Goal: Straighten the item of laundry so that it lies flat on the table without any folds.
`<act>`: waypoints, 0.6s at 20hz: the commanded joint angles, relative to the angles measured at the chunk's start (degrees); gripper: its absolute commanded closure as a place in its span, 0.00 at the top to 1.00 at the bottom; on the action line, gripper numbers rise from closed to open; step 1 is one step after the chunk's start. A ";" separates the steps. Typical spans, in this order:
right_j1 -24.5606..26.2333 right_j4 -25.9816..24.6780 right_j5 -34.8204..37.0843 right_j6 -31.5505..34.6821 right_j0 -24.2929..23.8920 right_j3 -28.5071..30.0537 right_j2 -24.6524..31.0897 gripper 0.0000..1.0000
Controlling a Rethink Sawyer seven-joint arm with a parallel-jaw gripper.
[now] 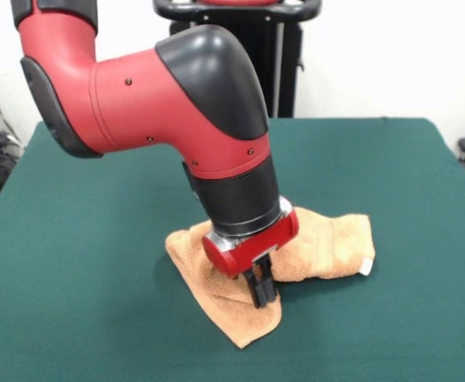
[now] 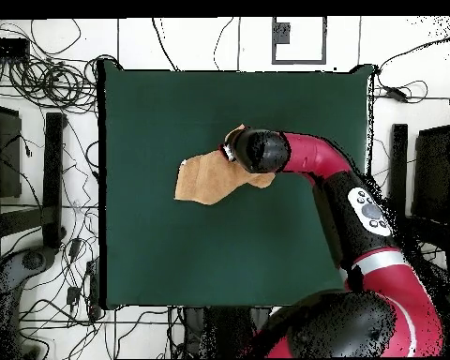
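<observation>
You have no readable writing anywhere; the only label is a small white tag (image 1: 366,267) at the towel's right end in the front view, and it shows blank. Left to right in that view, the bench (image 1: 73,263) is plain dark green felt, then the orange-tan terry towel (image 1: 332,243) lies bunched and folded near mid-bench, one pointed corner toward the camera. The gripper (image 1: 262,293) presses into its folds, jaws closed together on the towel.
</observation>
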 commanded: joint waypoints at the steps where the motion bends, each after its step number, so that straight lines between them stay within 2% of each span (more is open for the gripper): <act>1: 0.93 0.24 -5.74 17.76 3.99 -0.09 -7.73 0.00; 12: -0.60 3.81 -5.81 17.20 4.66 3.45 -10.47 0.00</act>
